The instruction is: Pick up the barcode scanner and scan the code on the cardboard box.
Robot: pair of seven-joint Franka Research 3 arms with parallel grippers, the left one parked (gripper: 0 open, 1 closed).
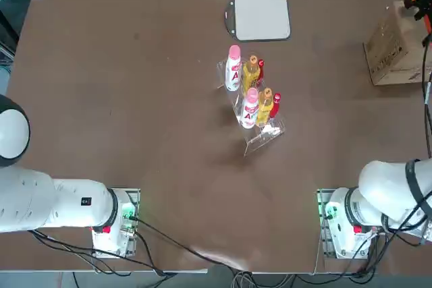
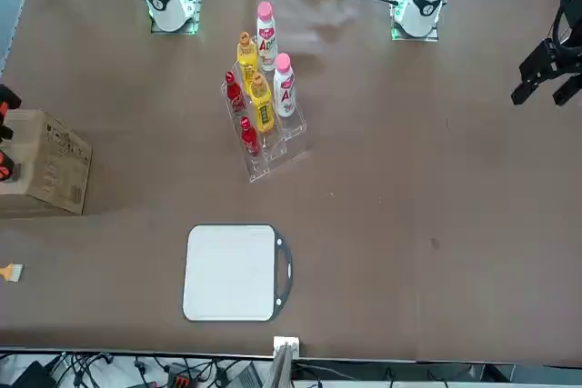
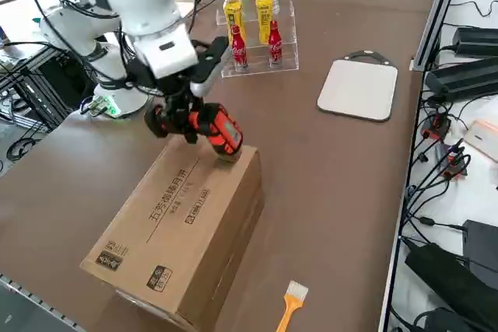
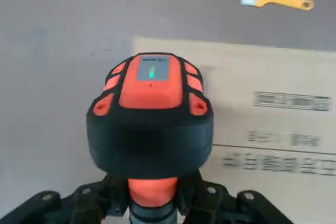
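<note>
The brown cardboard box [image 3: 183,223] lies at the table's right edge, printed text on its top face; it also shows as box [image 1: 395,45], box [image 2: 41,165] and box [image 4: 273,129]. My right gripper [image 3: 180,122] hangs just above the box's end nearest the bottles, shut on the handle of the black and orange barcode scanner [image 3: 216,130]. The scanner's head points down at the box top. In the wrist view the scanner [image 4: 152,114] fills the middle with a green light on its orange top. From overhead only the scanner's orange trim [image 1: 418,1] shows.
A clear rack of several bottles [image 1: 251,96] stands mid-table. A flat grey pad [image 1: 262,16] lies beyond it. A small brush with an orange handle [image 3: 289,305] lies on the table past the box. Cables and equipment [image 3: 459,161] line the table's far side.
</note>
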